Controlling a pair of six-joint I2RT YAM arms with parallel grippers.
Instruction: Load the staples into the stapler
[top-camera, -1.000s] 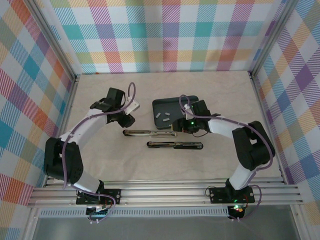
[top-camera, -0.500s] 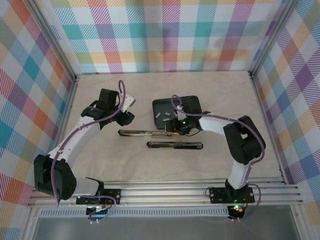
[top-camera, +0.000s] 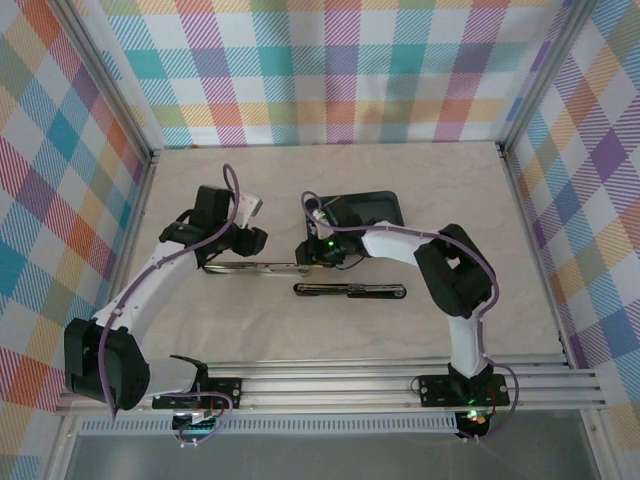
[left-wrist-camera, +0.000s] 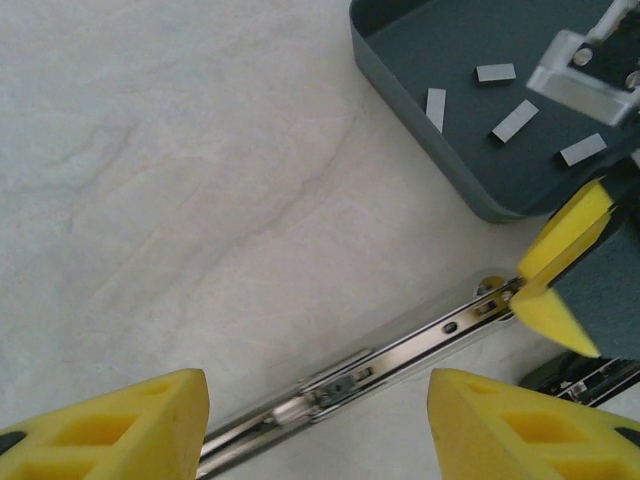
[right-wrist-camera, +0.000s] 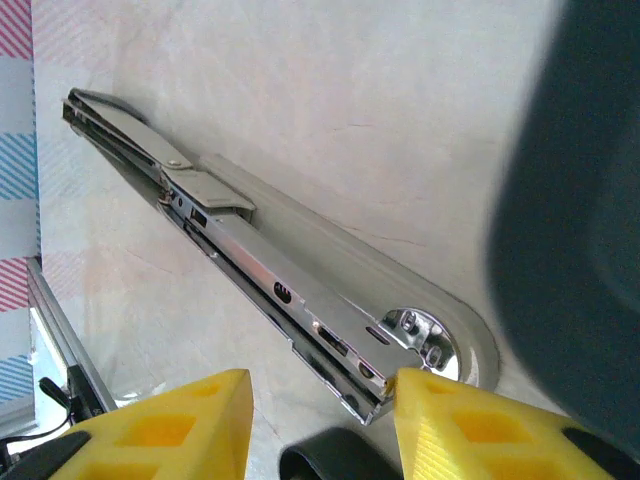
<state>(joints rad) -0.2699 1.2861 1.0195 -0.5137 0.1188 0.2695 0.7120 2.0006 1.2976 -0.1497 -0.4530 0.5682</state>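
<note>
The stapler (left-wrist-camera: 380, 368) lies open on the table, its chrome staple rail facing up; it also shows from above (top-camera: 255, 267) and in the right wrist view (right-wrist-camera: 270, 285). My left gripper (left-wrist-camera: 320, 430) hovers open over its middle (top-camera: 247, 250), a finger on each side, not touching. My right gripper (right-wrist-camera: 320, 420) is open at the rail's right end (top-camera: 312, 255), and one yellow fingertip (right-wrist-camera: 470, 410) touches that end. Several light-grey staples (left-wrist-camera: 515, 120) lie loose in the dark tray (left-wrist-camera: 400, 80).
A second dark, long stapler (top-camera: 350, 290) lies parallel just in front of the chrome one. The tray (top-camera: 375, 208) sits behind the right gripper. Plaid walls close in the back and both sides, and there is bare table at the far left and right.
My right gripper swung left from the tray's front to the chrome stapler's right end, and the stapler slid left. My left gripper drifted left and higher over it.
</note>
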